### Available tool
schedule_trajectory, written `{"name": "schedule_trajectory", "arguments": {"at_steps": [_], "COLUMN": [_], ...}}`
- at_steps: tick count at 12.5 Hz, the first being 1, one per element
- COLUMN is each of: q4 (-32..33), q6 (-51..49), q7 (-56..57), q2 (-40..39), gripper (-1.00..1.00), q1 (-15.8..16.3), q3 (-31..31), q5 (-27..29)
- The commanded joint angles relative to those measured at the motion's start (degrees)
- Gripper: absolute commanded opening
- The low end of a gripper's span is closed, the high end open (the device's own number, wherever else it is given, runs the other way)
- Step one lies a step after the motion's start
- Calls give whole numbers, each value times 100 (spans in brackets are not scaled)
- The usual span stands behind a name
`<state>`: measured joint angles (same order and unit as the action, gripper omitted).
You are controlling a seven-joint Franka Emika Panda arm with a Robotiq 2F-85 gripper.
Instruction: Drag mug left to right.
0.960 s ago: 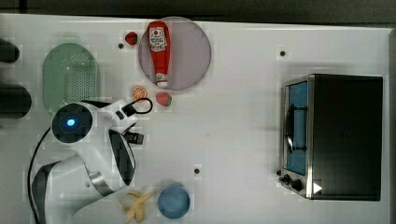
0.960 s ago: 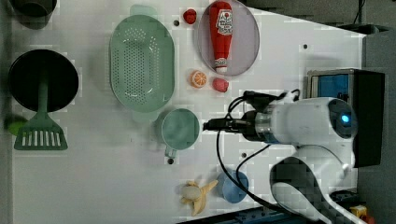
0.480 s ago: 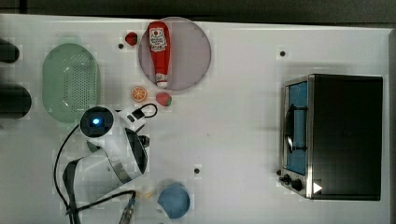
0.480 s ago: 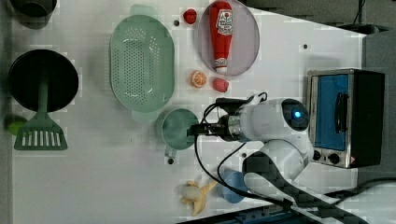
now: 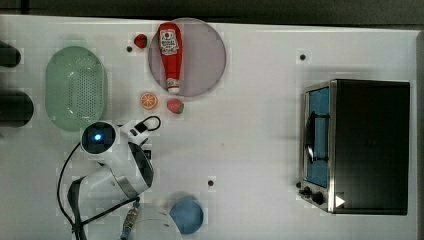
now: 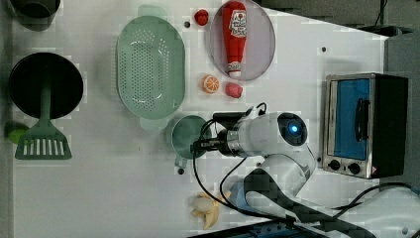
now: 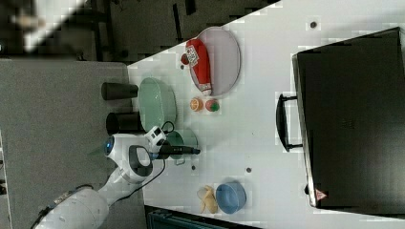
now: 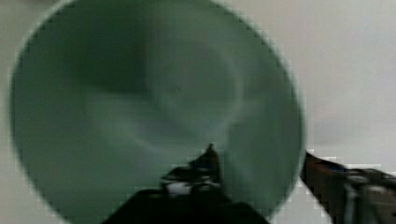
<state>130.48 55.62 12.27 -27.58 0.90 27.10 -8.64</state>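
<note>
The teal-green mug (image 6: 184,133) stands on the white table just below the colander in the left view, and in the right view the mug (image 7: 186,138) is beside the arm. My gripper (image 6: 198,145) reaches over its right edge in the left view. In the wrist view the mug (image 8: 140,93) is seen from straight above, and my gripper (image 8: 259,154) straddles its wall. One finger is inside the cup and the other is outside the rim. The inner finger still stands off the wall, so the gripper is open. In the top view the arm (image 5: 117,155) covers the mug.
A pale green colander (image 6: 150,67) lies close to the mug. Nearby are an orange slice (image 6: 210,83), a strawberry (image 6: 233,90) and a plate (image 6: 262,44) with a ketchup bottle. A toaster oven (image 6: 364,124) stands at the left view's right. A blue dish (image 5: 186,215) and a banana (image 6: 207,210) lie near the arm's base.
The arm has swung toward the left view's left, bringing the gripper from beside the mug to over its rim. The mug has not moved.
</note>
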Motion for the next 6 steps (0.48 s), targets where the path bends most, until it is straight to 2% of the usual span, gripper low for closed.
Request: {"name": "schedule_trajectory", "arguments": {"at_steps": [1, 2, 3, 6], "q4": [-111, -104, -98, -13], "q6": [51, 52, 52, 35], "q7": [-209, -181, -99, -12], "q2": [181, 182, 187, 316], "gripper": [-29, -53, -65, -65], "q1": [-24, -27, -41, -145], "q3": [-91, -139, -173, -255], "q5": [-45, -45, -45, -44]}}
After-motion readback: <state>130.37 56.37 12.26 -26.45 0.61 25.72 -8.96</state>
